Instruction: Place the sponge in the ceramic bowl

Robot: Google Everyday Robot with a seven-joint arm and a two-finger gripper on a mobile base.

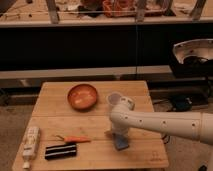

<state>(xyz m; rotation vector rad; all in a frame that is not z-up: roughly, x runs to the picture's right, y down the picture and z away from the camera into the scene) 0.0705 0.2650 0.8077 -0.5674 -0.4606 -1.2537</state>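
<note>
The light-blue sponge [121, 143] lies on the wooden table [60, 110], right of centre near the front. My gripper [120, 137] comes down directly onto it from the white arm [165, 123] that reaches in from the right; the arm's wrist hides most of the sponge. The orange-brown ceramic bowl [83, 96] sits empty at the back middle of the table, up and to the left of the gripper.
A translucent white cup [114, 100] stands just right of the bowl, close behind the arm. An orange carrot-like stick [75, 139], a black ridged block [61, 151] and a white bottle [31, 143] lie at the front left. A dark shelf runs behind the table.
</note>
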